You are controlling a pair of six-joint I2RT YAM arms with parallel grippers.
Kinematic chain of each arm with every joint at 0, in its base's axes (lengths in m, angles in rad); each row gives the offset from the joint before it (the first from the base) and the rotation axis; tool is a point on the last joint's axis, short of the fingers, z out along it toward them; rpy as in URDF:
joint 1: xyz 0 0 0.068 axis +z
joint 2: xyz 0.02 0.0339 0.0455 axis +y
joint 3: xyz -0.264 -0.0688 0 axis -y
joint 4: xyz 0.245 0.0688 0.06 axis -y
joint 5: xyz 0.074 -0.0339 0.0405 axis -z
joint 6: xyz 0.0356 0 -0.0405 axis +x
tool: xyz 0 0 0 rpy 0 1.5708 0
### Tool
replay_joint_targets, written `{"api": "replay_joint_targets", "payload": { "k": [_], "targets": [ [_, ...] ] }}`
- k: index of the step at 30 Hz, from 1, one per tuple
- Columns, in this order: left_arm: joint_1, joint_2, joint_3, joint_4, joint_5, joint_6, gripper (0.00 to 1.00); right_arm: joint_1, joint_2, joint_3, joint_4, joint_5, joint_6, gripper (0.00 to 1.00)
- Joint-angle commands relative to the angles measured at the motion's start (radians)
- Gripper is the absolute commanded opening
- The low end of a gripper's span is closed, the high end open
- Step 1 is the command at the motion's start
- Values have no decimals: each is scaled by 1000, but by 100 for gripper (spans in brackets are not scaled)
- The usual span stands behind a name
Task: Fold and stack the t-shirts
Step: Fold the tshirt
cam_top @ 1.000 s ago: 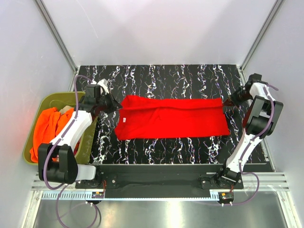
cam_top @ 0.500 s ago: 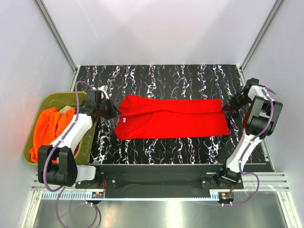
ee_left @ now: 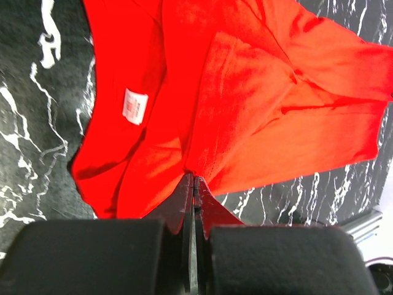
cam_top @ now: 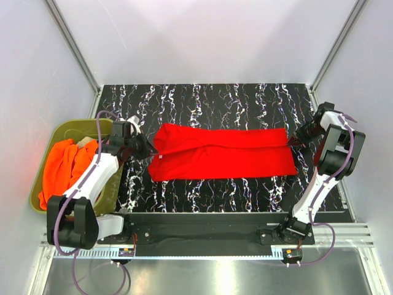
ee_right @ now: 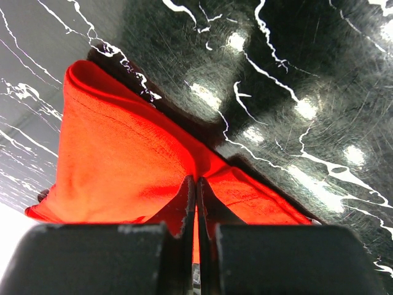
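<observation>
Your left arm had pulled back toward its base over the last second, next to the olive tub [cam_top: 56, 130] that held the orange t-shirt [cam_top: 58, 169] just left of the table [cam_top: 215, 98]. Your left gripper [ee_left: 191, 177] was pinched shut on the collar end of the red t-shirt [cam_top: 224, 153], near its white label [ee_left: 135, 106]. The shirt lay folded lengthwise across the middle of the table, and your right gripper [ee_right: 196, 179], nudged inward, was clamped on the folded hem end.

A red t-shirt [cam_top: 224, 153] lies flat on the black marbled table [cam_top: 209, 101].
</observation>
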Motion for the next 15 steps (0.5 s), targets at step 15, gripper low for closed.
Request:
{"api": "replay_joint_targets", "payload": {
  "k": [15],
  "targets": [
    [-59, -102, -72, -33, 42, -12, 0, -10, -26, 34, -18, 36, -24, 1]
  ]
}}
